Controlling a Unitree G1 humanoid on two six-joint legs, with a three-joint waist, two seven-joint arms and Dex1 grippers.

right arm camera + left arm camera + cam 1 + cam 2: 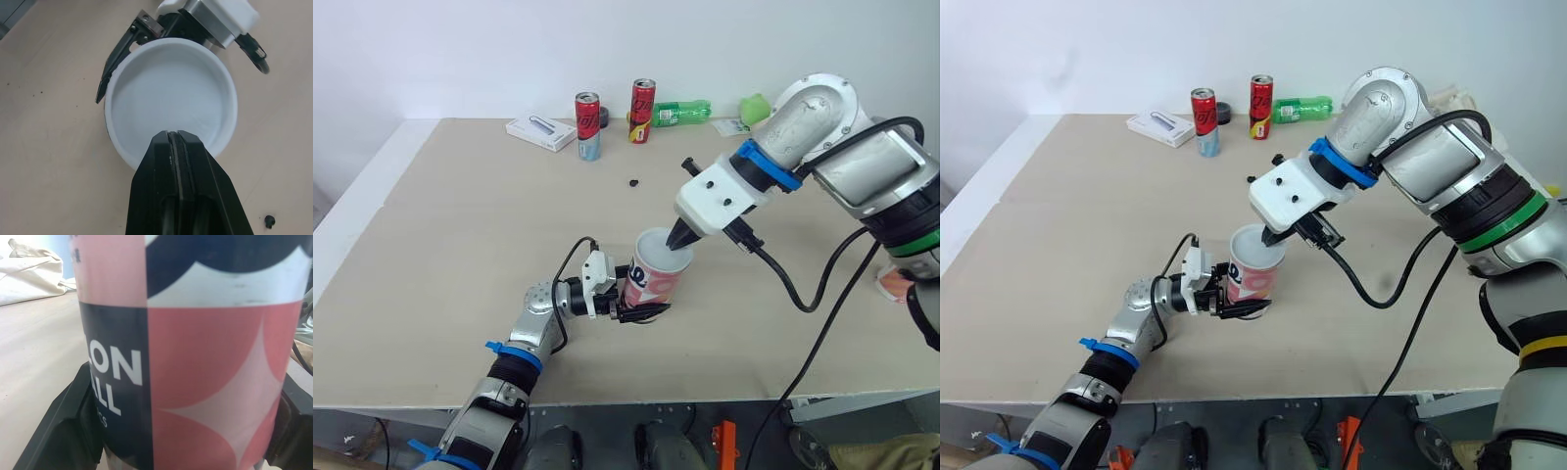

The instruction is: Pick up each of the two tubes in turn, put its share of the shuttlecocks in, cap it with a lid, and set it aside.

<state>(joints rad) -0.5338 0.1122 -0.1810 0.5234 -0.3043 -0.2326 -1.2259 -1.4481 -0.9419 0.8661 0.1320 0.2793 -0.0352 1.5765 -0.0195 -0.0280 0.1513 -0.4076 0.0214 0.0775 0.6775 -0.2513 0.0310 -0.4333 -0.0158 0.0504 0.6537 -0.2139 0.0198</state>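
The tube (653, 282) is clamped low by the left claw (639, 297); probably light, stiff, slick cardboard. The lid (171, 98) is touched by the right claw (681, 235), fingers (161, 191) held together.

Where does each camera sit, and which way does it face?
Left eye view: on the head, facing forward and down over the table; both arms show, left gripper holding the tube, right gripper at its white lid.
Right eye view: beside it; same scene, same arms.
Left wrist view: on the left wrist, facing the tube between its jaws.
Right wrist view: on the right wrist, facing down its shut jaws onto the lid.
Shared: both eyes and right wrist see the lid.
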